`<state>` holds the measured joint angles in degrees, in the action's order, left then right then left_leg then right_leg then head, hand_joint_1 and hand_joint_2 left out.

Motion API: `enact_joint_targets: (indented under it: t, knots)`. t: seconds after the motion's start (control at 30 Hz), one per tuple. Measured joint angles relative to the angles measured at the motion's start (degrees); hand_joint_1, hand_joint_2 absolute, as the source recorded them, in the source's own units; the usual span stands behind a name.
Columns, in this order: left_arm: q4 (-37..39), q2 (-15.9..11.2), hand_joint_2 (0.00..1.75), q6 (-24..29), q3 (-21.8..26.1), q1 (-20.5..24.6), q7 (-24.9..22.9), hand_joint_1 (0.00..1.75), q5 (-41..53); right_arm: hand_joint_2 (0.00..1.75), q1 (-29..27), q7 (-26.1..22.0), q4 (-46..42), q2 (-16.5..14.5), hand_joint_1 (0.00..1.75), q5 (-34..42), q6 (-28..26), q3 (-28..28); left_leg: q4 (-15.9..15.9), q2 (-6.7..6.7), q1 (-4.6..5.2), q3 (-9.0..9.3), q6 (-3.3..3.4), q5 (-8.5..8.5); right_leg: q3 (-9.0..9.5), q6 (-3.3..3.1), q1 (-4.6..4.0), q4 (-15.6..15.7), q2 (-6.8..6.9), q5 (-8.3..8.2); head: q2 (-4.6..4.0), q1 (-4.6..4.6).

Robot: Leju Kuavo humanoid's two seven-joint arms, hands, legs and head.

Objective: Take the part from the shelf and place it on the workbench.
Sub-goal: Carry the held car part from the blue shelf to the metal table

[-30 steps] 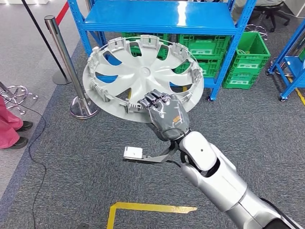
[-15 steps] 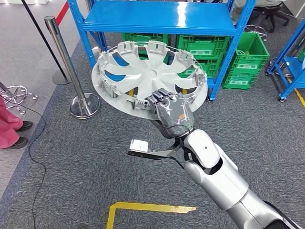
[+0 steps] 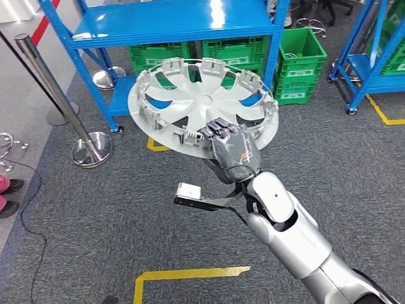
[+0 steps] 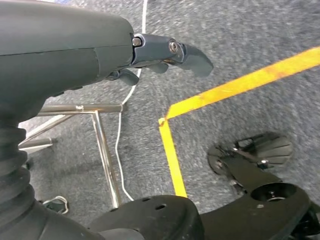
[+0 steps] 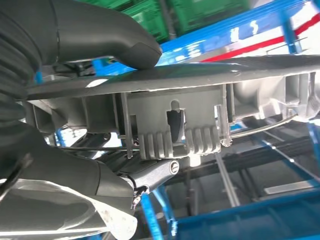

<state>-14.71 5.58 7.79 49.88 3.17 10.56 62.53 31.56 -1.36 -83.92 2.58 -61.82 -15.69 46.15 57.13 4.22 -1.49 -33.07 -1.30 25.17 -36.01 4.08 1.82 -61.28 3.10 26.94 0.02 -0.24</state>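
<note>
Part: silver wheel cover (image 3: 205, 104), inner side up with its clip ring showing, held out roughly level over the grey carpet, in front of the blue shelf (image 3: 167, 22) and clear of it.
Right hand: right hand (image 3: 234, 155) is clamped on the near rim of the wheel cover; in the right wrist view the thumb (image 5: 113, 37) lies on one face of the rim and the fingers (image 5: 151, 175) close under the clip ring on the other.
Left hand: left hand (image 4: 94, 50) hangs low over the floor, holding nothing; fingers look close together and curled at the tips.
Change, scene: the whole head view has shifted from a second ago; the shelf, the green crates (image 3: 296, 63) and the chrome stanchion (image 3: 90, 149) all sit differently in the frame, and the yellow floor tape (image 3: 191, 273) too. I read this as the robot turning or stepping, not as things moving.
Change, part: the cover sits slightly further right in the frame than before, and the grip on the near rim looks the same.
Task meaning: pick from the shelf appears done; carry phase in progress.
Workbench: I cannot place it from here.
Risk: a wide, flat part held by one edge could sag or swing as the body moves.
</note>
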Motion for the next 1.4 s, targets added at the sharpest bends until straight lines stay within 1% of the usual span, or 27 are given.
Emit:
enact_joint_targets:
  t: [0.03, 0.1, 0.13, 0.17, 0.2, 0.23, 0.3, 0.37, 0.43, 0.47, 0.53, 0.6, 0.67, 0.7, 0.77, 0.83, 0.9, 0.97, 1.0, 1.07, 1.1, 1.17, 1.2, 1.23, 1.27, 1.33, 1.4]
  knots:
    - [-0.1, -0.1, 1.75, 0.1, 0.0, 0.0, 0.0, 0.00, 0.0, 1.75, -0.1, -0.2, 0.0, 0.0, 1.75, 0.0, -0.1, -0.2, 3.1, -0.60, -0.03, -1.06, -0.67, 2.09, 0.53, -0.78, -0.10, 1.3, -0.33, -0.31, 0.00, -0.11]
    - [-0.1, -0.1, 1.75, 0.1, -0.2, -0.1, 0.1, 0.00, 0.0, 1.75, -0.3, -0.6, 0.1, -0.1, 1.75, -0.2, -0.4, -0.6, 11.2, -2.26, -0.07, -4.22, -0.90, 6.76, -0.40, -2.96, -0.22, 0.6, -3.48, -0.69, 0.00, -0.64]
    - [-0.1, 0.0, 1.75, 0.1, -0.3, -0.1, 0.1, 0.00, 0.0, 1.75, -0.3, -0.7, 0.1, -0.2, 1.75, -0.3, -0.6, -0.7, 15.8, -3.47, 0.02, -6.11, -0.74, 9.13, -0.56, -3.40, -0.46, 0.7, -4.58, -0.87, 0.00, -0.78]
    - [-0.1, 0.0, 1.75, 0.1, -0.3, -0.1, 0.1, 0.00, 0.0, 1.75, -0.4, -0.8, 0.2, -0.2, 1.75, -0.4, -0.7, -0.7, 17.6, -3.57, 0.26, -6.99, -0.31, 9.39, -0.66, -3.56, -0.73, 0.7, -5.35, -0.98, 0.00, -0.79]
    - [-0.1, 0.0, 1.75, 0.1, -0.4, -0.2, 0.1, 0.00, 0.0, 1.75, -0.4, -0.8, 0.3, -0.2, 1.75, -0.5, -0.9, -0.7, 17.5, -3.72, 0.55, -7.00, 0.28, 8.62, -0.73, -3.72, -1.00, 0.7, -6.17, -1.08, 0.00, -0.80]
    - [-0.1, 0.0, 1.75, 0.1, -0.4, -0.2, 0.1, 0.00, 0.0, 1.75, -0.4, -0.9, 0.4, -0.2, 1.75, -0.6, -1.0, -0.7, 15.2, -4.15, 0.89, -5.94, 1.06, 6.87, -0.78, -3.88, -1.29, 0.7, -7.01, -1.19, 0.00, -0.81]
    - [-0.1, 0.0, 1.75, 0.1, -0.5, -0.2, 0.1, 0.00, 0.0, 1.75, -0.4, -0.9, 0.4, -0.2, 1.75, -0.7, -1.1, -0.7, 8.0, -6.68, 1.44, -2.63, 3.03, 3.37, -0.90, -4.06, -1.64, 0.7, -8.46, -1.47, 0.00, -0.65]
    - [-0.2, -0.2, 1.75, 0.2, -0.5, -0.1, 0.1, 0.00, 0.0, 1.75, -0.3, -0.9, 0.6, -0.4, 1.75, -1.0, -1.4, -0.8, 3.7, -8.90, 1.79, -0.69, 4.30, 2.23, -1.28, -3.74, -1.38, 0.8, -9.75, -1.86, 0.00, -0.51]
    - [-0.2, -0.3, 1.75, 0.2, -0.5, -0.1, 0.1, 0.00, 0.0, 1.75, -0.3, -0.9, 0.7, -0.5, 1.75, -1.4, -1.7, -0.9, 2.6, -8.46, 2.00, -0.34, 4.48, 2.09, -1.68, -2.89, -1.03, 1.2, -11.15, -2.46, 0.01, -0.57]
    - [-0.2, -0.2, 1.75, 0.2, -0.6, 0.0, 0.1, 0.00, 0.0, 1.75, -0.3, -0.8, 0.7, -0.5, 1.75, -1.6, -1.9, -1.0, 1.8, -7.66, 1.84, -0.13, 4.16, 1.68, -1.93, -2.55, -1.04, 1.4, -11.34, -2.64, 0.01, -0.61]
    - [-0.2, -0.1, 1.75, 0.2, -0.6, 0.2, 0.1, 0.00, 0.0, 1.75, -0.2, -0.7, 0.7, -0.4, 1.75, -2.0, -2.2, -1.2, 0.1, -6.12, 1.36, 0.30, 3.50, 0.66, -3.00, -2.08, -1.46, 0.1, -8.96, -1.37, 0.00, -0.17]
    - [-0.3, 0.1, 1.75, 0.2, -0.7, 0.1, 0.1, 0.00, 0.0, 1.75, 0.0, -0.4, 0.8, -0.4, 1.75, -2.6, -2.7, -1.2, -0.6, -4.53, 1.22, 0.29, 3.16, 0.17, -5.50, -1.63, -1.58, -5.5, -5.03, 2.21, 0.01, 0.36]
    - [-0.2, 0.2, 1.75, 0.2, -0.7, -0.1, 0.1, 0.00, 0.0, 1.75, 0.0, 0.0, 0.9, -0.4, 1.75, -3.5, -3.3, -1.3, -0.5, -2.66, 1.28, 0.06, 3.06, 0.09, -7.71, -1.08, -1.38, -11.5, -3.42, 4.88, 0.01, 0.47]
    - [-0.2, 0.2, 1.75, 0.2, -0.7, -0.2, 0.1, 0.00, 0.0, 1.75, 0.0, 0.2, 0.9, -0.4, 1.75, -3.9, -3.6, -1.4, -0.5, -1.75, 1.31, 0.00, 3.02, 0.09, -7.55, -0.91, -1.30, -12.1, -3.13, 4.83, 0.01, 0.48]
    - [-0.2, 0.3, 1.75, 0.2, -0.8, -0.1, 0.1, 0.00, 0.0, 1.75, -0.1, 0.6, 1.0, -0.4, 1.75, -4.6, -4.0, -1.6, -0.4, -0.16, 1.32, -0.04, 2.82, 0.15, -3.90, -0.83, -1.26, -6.8, -2.25, 2.23, 0.00, 0.48]
    - [-0.2, 0.4, 1.75, 0.2, -0.8, 0.1, 0.1, 0.00, 0.0, 1.75, 0.0, 0.9, 0.9, -0.4, 1.75, -5.4, -4.6, -2.0, -0.1, 1.00, 1.59, -0.07, 2.32, 0.31, 0.56, -1.48, -1.62, 0.5, -0.07, 0.23, 0.00, 0.43]
    - [-0.2, 0.4, 1.75, 0.2, -0.9, 0.1, 0.1, 0.00, 0.0, 1.75, 0.0, 1.4, 0.9, -0.4, 1.75, -6.5, -5.6, -2.6, 0.2, 1.93, 1.91, -0.14, 1.73, 0.35, 2.03, -2.62, -1.96, 3.2, 0.66, -0.06, 0.01, 0.34]
    - [-0.2, 0.4, 1.75, 0.3, -1.0, 0.2, 0.1, 0.00, 0.0, 1.75, 0.0, 1.7, 0.8, -0.3, 1.75, -7.7, -6.6, -3.2, 0.3, 2.66, 1.89, -0.13, 1.21, 0.49, 1.83, -3.55, -1.80, 3.2, -0.76, -0.48, 0.01, 0.30]
    - [-0.2, 0.3, 1.75, 0.3, -1.1, 0.2, 0.1, 0.00, 0.0, 1.75, -0.1, 1.9, 0.8, -0.3, 1.75, -8.3, -7.1, -3.5, 0.8, 1.89, 1.75, -0.23, 0.91, 1.05, 1.74, -3.88, -1.65, 3.2, -1.38, -0.66, 0.00, 0.24]
    - [-0.2, 0.3, 1.75, 0.4, -1.4, 0.2, 0.1, 0.00, 0.0, 1.75, -0.1, 2.1, 0.6, -0.3, 1.75, -9.6, -7.8, -3.9, 4.6, -1.21, 1.37, -1.61, 0.29, 3.99, 1.62, -4.43, -1.31, 3.4, -2.62, -1.02, 0.00, 0.03]
    - [-0.2, 0.3, 1.75, 0.4, -1.4, 0.1, 0.1, 0.00, 0.0, 1.75, -0.1, 2.3, 0.5, -0.3, 1.75, -10.2, -8.2, -4.0, 8.3, -2.72, 1.23, -2.99, 0.10, 6.12, 1.52, -4.56, -1.27, 3.4, -3.30, -1.11, 0.00, -0.07]
    - [-0.2, 0.3, 1.75, 0.5, -1.5, 0.0, 0.1, 0.00, 0.0, 1.75, -0.3, 2.5, 0.3, -0.3, 1.75, -11.2, -8.9, -4.2, 15.3, -3.66, 1.13, -5.78, -0.07, 9.07, 1.39, -4.66, -1.29, 3.3, -4.85, -1.24, 0.00, -0.13]
    - [-0.2, 0.3, 1.75, 0.5, -1.6, -0.1, 0.1, 0.00, 0.1, 1.75, -0.4, 2.6, 0.2, -0.2, 1.75, -11.7, -9.1, -4.3, 16.8, -3.76, 1.13, -6.31, -0.04, 9.07, 1.35, -4.64, -1.31, 3.3, -5.72, -1.29, 0.00, -0.13]
    - [-0.2, 0.3, 1.75, 0.5, -1.7, -0.1, 0.2, 0.00, 0.1, 1.75, -0.5, 2.6, 0.1, -0.2, 1.75, -12.0, -9.3, -4.3, 15.9, -3.89, 1.12, -5.83, 0.07, 7.88, 1.34, -4.59, -1.32, 3.2, -6.56, -1.33, 0.00, -0.14]
    - [-0.2, 0.3, 1.75, 0.5, -1.8, -0.1, 0.2, 0.00, 0.1, 1.75, -0.6, 2.6, 0.0, -0.2, 1.75, -12.2, -9.3, -4.5, 12.9, -4.36, 1.10, -4.43, 0.27, 5.76, 1.35, -4.52, -1.31, 3.1, -7.42, -1.37, 0.00, -0.15]
    - [-0.2, 0.2, 1.75, 0.6, -1.9, 0.0, 0.3, 0.00, 0.2, 1.75, -0.6, 2.7, -0.4, -0.2, 1.75, -12.5, -9.5, -4.7, 5.6, -7.48, 0.87, -1.29, 0.86, 2.03, 1.13, -4.24, -1.24, 3.0, -8.91, -1.52, 0.00, -0.07]
    - [-0.2, 0.2, 1.75, 0.6, -1.9, 0.1, 0.3, 0.00, 0.2, 1.75, -0.5, 2.9, -0.6, -0.1, 1.75, -12.8, -9.7, -5.0, 2.1, -9.85, 0.74, 0.08, 1.31, 1.07, 0.40, -3.62, -0.97, 2.9, -10.29, -1.87, 0.00, -0.14]
